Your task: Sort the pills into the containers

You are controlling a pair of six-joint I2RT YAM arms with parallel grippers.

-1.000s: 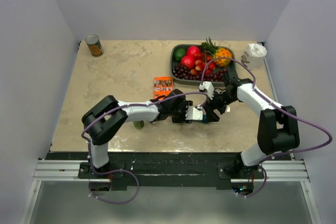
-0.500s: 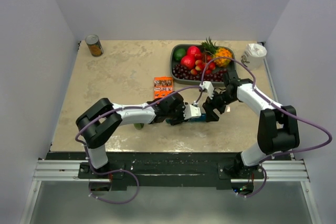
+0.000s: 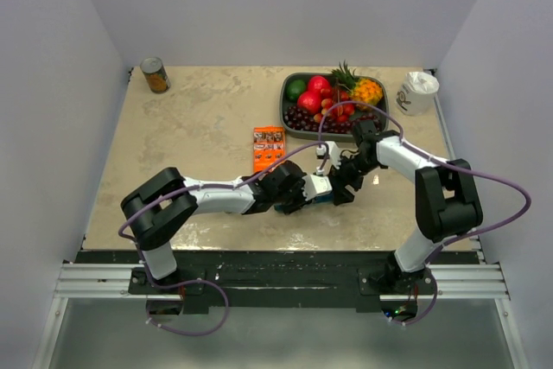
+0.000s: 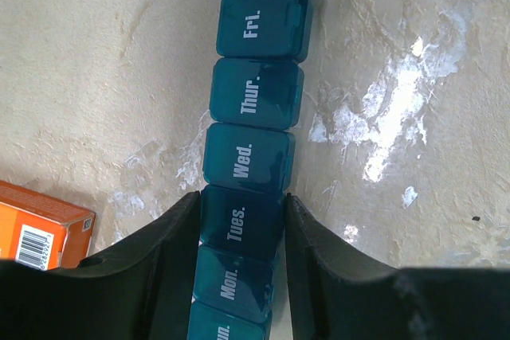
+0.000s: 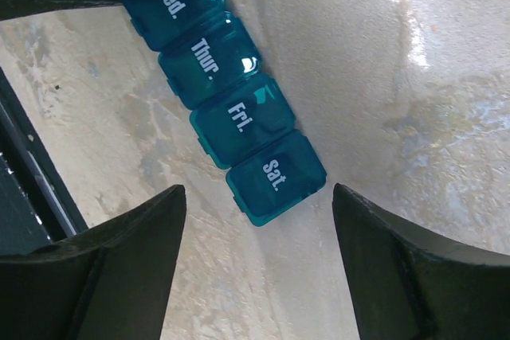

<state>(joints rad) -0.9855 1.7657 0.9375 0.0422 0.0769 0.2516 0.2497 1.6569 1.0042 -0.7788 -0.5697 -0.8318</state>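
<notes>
Two grippers meet at frame ctr. L gripper [image 4: 241, 211] clamps the containers [image 4: 255, 93] at Tues. lid, strip flat on table [image 3: 190, 127]. R gripper [image 5: 256, 197] jaws wide, straddling Sat. end w/o touching. Orange box [image 3: 269, 147] just above, fruit tray [image 3: 289, 115] upper right.

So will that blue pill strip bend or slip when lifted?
Probably stiff: the pill strip lies straight, boxes joined. Glossy plastic may slip. Gripped near Tues. by the left gripper, the long free end could dip.
</notes>
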